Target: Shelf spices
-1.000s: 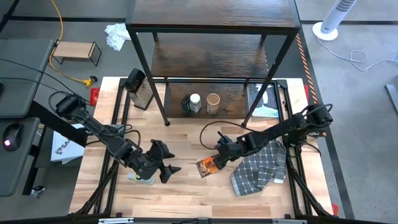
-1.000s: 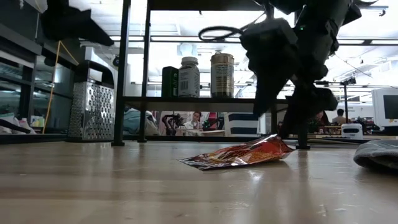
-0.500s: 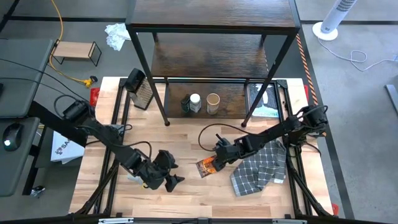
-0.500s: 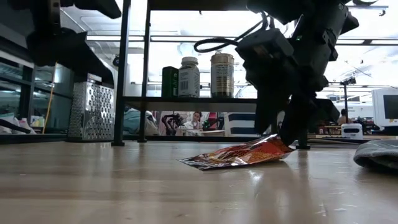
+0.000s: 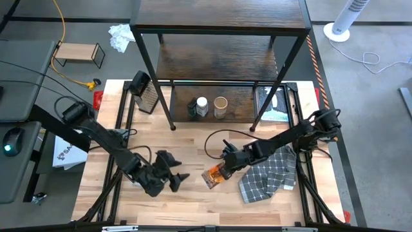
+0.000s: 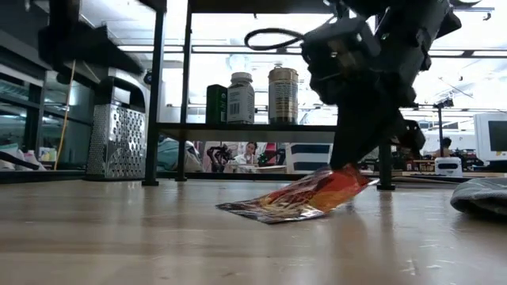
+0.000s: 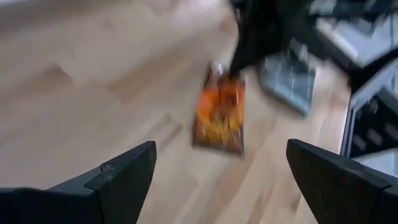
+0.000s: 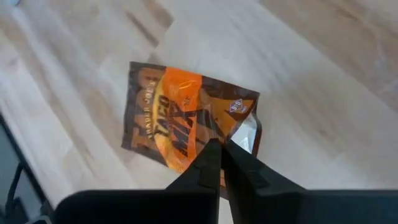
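Taco mix packet (image 8: 180,121) pinched by one edge in right gripper (image 8: 222,155), tilted for lifting; left gripper (image 7: 214,168) wide, waiting nearby.

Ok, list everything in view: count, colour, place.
packet: 1, orange-brown, table centre, one edge lifted
jars: 3, dark, white-capped, tan-lidded, shelf's bottom board
shelf: 1, dark wood, black frame, table's far side
grater: 1, metal, left of shelf
cloth: 1, grey checked, table right
small stand: 1, light wood, floor, far left
fan: 1, white, floor, far right
left gripper: open, left of packet
right gripper: shut on packet
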You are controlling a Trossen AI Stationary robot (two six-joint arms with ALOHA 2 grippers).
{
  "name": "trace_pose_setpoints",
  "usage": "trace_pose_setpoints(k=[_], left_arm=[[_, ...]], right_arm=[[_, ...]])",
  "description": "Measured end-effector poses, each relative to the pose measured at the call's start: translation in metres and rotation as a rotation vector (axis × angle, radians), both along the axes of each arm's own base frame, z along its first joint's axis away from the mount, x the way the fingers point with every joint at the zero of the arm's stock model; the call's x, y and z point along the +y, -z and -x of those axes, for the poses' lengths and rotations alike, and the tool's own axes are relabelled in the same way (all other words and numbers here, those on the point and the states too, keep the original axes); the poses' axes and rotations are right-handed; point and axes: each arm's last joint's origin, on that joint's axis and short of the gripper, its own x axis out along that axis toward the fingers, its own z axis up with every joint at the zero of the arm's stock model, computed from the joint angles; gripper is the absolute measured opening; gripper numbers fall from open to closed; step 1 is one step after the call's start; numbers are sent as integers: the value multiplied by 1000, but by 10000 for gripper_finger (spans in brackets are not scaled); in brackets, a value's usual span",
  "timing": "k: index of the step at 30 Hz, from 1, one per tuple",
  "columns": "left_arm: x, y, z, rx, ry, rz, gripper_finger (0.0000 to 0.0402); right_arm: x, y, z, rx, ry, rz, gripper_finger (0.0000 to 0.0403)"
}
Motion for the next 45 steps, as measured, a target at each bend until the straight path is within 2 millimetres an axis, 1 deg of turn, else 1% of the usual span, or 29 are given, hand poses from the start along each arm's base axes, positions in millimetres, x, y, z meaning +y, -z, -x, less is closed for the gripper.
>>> trace_pose_setpoints(k=[2, 5, 7, 9, 14, 17, 19, 22, 25, 29, 34, 37, 39, 43, 45], left_arm=[[6, -12, 6, -33, -28, -13, 353], [17, -30, 19, -64, -52, -29, 353], [25, -44, 29, -100, -76, -45, 353], [34, -60, 42, -169, -117, -51, 353], [48, -98, 79, -436, -282, -37, 353], [49, -107, 93, -525, -331, -8, 353], [47, -108, 94, -536, -327, 29, 353], [42, -109, 89, -546, -315, 104, 353], [41, -113, 81, -580, -338, 127, 353], [43, -124, 68, -614, -344, 112, 353], [58, -136, 47, -632, -247, 86, 353], [68, -138, 33, -643, -200, 75, 353], [75, -139, 25, -659, -165, 98, 353], [79, -136, 10, -671, -86, 133, 353], [79, -136, 7, -689, -69, 149, 353]], right_arm=[[2, -4, 1, -12, -14, -5, 4], [5, -22, 6, -71, -44, -15, 2], [6, -42, 12, -139, -39, -19, 1], [6, -66, 20, -228, 3, -19, 1], [4, -126, 46, -534, 211, 24, 0], [2, -154, 55, -725, 330, 58, 0], [-1, -167, 55, -837, 370, 80, 0], [-5, -181, 50, -971, 384, 81, 0], [-10, -184, 44, -1018, 397, 94, 0], [-15, -184, 38, -1036, 367, 53, 0], [-16, -181, 29, -1054, 305, -13, 0], [-13, -185, 24, -1047, 280, -14, 0], [-12, -188, 21, -1035, 261, 5, 0], [-10, -197, 16, -1026, 241, 40, 0], [-10, -200, 15, -1016, 238, 55, 0]])
